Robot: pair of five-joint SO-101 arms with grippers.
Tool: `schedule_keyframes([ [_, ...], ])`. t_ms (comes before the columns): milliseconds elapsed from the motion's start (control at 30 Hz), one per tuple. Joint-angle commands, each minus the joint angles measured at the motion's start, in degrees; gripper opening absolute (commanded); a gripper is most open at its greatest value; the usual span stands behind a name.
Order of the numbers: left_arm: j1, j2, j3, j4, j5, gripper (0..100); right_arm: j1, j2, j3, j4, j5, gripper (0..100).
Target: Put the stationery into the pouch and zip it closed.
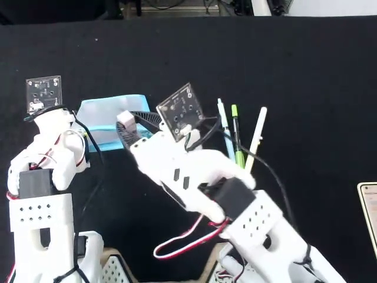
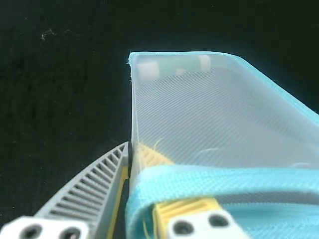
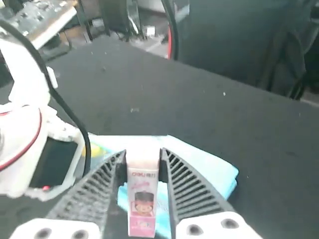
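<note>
1. Fingers (image 3: 187, 189) of the right gripper (image 3: 142, 155) are pressed in on an eraser (image 3: 142, 199), one black ribbed finger on each of its long sides.
2. The eraser is a small pink-and-white block that stands upright between them, and its top end reaches the fingertips.
3. In the high view the right gripper (image 1: 126, 127) sits left of centre. It holds the eraser (image 1: 125, 119) over the right part of the pouch (image 1: 106, 118).
4. In the right wrist view the pale blue pouch (image 3: 209, 172) lies on the black table (image 3: 199, 109) just beyond the held eraser.
5. The left gripper (image 2: 133, 152) is clamped on the pouch (image 2: 209, 114) at its near left corner.
6. Its grey ribbed finger (image 2: 97, 186) lies outside the translucent mesh wall. The yellow-padded finger (image 2: 182, 206) sits under the turquoise zipper band and shows through the mesh.
7. The gripped edge is lifted, and the far end of the pouch rests on the table (image 2: 60, 89).
8. Three pens lie on the table (image 1: 306, 82) right of centre, well apart from the pouch and partly covered at their near ends by the right arm.
9. From left to right they are a pale blue pen (image 1: 223, 124), a green pen (image 1: 236, 132) and a white pen (image 1: 257, 135). The white pen leans to the right at its far end.
10. A pale flat object (image 1: 369, 206) lies at the right edge of the table, cut off by the frame.
</note>
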Motion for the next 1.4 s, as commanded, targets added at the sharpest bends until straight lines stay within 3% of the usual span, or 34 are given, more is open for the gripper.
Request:
schedule_keyframes([
  [0, -0.75, 0.18, 0.84, -1.05, 0.70, 3, -0.62, -1.63, 3.12, -9.14, -0.18, 1.1],
  [233, -0.57, 0.18, 1.01, -1.05, 0.70, 3, -0.44, -1.63, 12.18, -22.86, -0.18, 1.1],
  [533, -0.48, 0.18, 0.84, -0.88, 0.70, 3, -0.35, -1.19, 24.31, -48.70, 0.18, 1.1],
  [767, -0.31, 0.18, 0.75, -0.88, 0.70, 3, -0.35, 3.21, 29.67, -56.70, 11.43, 1.1],
  [1033, -0.48, 0.18, 0.75, -1.05, 0.70, 3, -0.35, 15.96, 30.55, -70.33, 16.53, 1.1],
  [1367, -0.31, 0.18, 0.66, -1.14, 0.70, 3, -0.62, 5.41, 48.40, -80.44, 25.76, 1.1],
])
